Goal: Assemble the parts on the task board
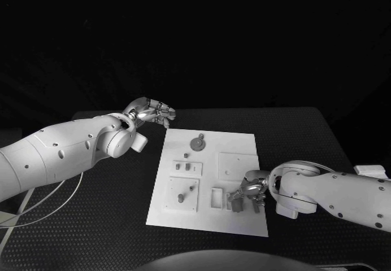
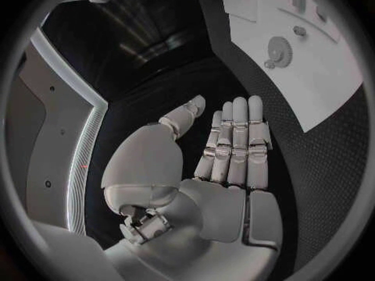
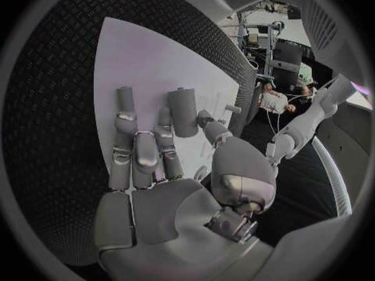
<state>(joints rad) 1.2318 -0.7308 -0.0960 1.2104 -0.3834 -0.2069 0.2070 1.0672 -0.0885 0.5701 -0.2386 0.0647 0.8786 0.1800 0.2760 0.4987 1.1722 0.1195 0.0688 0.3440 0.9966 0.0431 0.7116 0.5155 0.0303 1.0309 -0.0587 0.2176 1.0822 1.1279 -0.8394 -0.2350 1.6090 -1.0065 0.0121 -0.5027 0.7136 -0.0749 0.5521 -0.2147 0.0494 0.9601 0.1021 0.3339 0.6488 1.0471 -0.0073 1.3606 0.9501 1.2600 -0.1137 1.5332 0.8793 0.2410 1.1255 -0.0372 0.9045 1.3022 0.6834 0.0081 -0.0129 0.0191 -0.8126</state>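
The robot's right hand (image 1: 248, 195) reaches over the near right part of the white task board (image 1: 236, 142), fingers pointing down at the plate. In the right wrist view the fingers (image 3: 129, 150) lie close together and stretch out over the white surface, and a grey cylindrical part (image 3: 184, 111) sits at the fingertips beside the thumb. Whether the thumb and a finger actually clamp that piece cannot be told from these pictures. In the head view a dark upright part (image 1: 237, 204) stands just under the same fingertips, next to a small raised frame (image 1: 217, 198) on the board.

The left hand (image 1: 151, 112) hovers off the board, beyond its far left corner, above the black table (image 1: 90, 226). Its fingers (image 2: 238, 140) are straight and pressed side by side, the thumb held a little apart, and nothing lies in the palm (a flat, empty hand).

Well away from both sets of fingers, a grey gear (image 1: 199, 144) lies on the far half of the board. A row of small pegs (image 1: 186, 166) stands nearer the middle, and a short pin (image 1: 181, 197) stands in the near left block.
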